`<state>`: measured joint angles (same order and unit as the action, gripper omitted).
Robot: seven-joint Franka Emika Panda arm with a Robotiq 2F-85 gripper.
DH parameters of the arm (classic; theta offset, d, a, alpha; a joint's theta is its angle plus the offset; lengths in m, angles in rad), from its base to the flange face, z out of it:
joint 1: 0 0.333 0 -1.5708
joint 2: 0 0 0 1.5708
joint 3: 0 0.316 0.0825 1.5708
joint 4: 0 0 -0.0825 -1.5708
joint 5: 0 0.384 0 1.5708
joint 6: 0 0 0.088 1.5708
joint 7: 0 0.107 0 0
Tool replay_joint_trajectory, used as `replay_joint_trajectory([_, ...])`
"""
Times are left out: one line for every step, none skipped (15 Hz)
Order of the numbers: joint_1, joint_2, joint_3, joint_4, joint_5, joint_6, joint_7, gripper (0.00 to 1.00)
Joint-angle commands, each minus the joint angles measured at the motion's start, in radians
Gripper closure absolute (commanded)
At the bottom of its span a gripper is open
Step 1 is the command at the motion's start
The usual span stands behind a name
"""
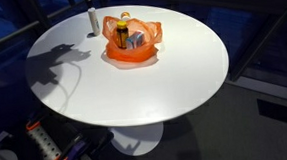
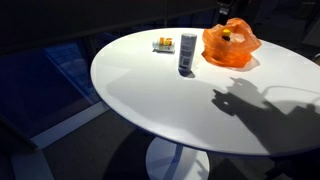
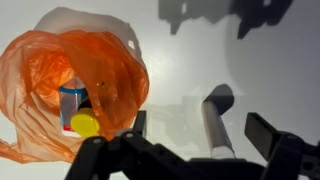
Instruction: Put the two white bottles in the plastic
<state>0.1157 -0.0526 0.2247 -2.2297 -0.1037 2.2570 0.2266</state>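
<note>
Between the fingers: a tall white plastic bottle [image 3: 215,128] stands upright on the round white table [image 3: 190,60], seen from above in the wrist view and sitting off-centre in the gap.
Gripper: the black Robotiq gripper [image 3: 200,130] hangs over that bottle with its jaws spread wide; it appears to touch nothing.
Beside the gripper: a crumpled orange plastic bag [image 3: 60,70] lies close to one side with its mouth open upward. In an exterior view the tall white plastic bottle [image 2: 187,53] is just beside the bag but apart from it.
Inside the bag: an amber bottle with a yellow cap and a blue-and-white box rest among the folds.
Past the bottle, away from the bag: a small white bottle with a yellow-orange label [image 2: 163,44] lies on its side on the table.
Done: neither white bottle is in the bag yet.
Left: by my judgement, closing on the standing bottle, lifting it over the bag's rim and letting go, then doing the same with the small white bottle.
Edges: in an exterior view the standing bottle [image 1: 93,23] is near the table's far edge, so a sideways knock could send it off.
Open room: bare tabletop lies on the other sides of the gripper. The bag's soft rim is the only close obstacle and could snag the bottle on the way in.
</note>
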Motion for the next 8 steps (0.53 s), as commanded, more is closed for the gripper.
replay_joint_trajectory([0.028, 0.109, -0.012, 0.108, -0.039, 0.017, -0.028, 0.0])
replay_joint_trajectory([0.035, 0.133, -0.013, 0.127, -0.041, 0.027, -0.034, 0.0])
replay_joint_trajectory([0.042, 0.156, -0.014, 0.145, -0.041, 0.038, -0.043, 0.0])
replay_joint_trajectory([0.049, 0.177, -0.015, 0.163, -0.041, 0.047, -0.055, 0.0])
replay_joint_trajectory([0.054, 0.197, -0.016, 0.179, -0.039, 0.053, -0.069, 0.0])
replay_joint_trajectory([0.06, 0.218, -0.017, 0.196, -0.038, 0.058, -0.083, 0.0])
replay_joint_trajectory([0.065, 0.236, -0.018, 0.212, -0.034, 0.061, -0.094, 0.0])
replay_joint_trajectory([0.07, 0.254, -0.019, 0.226, -0.036, 0.068, -0.105, 0.0])
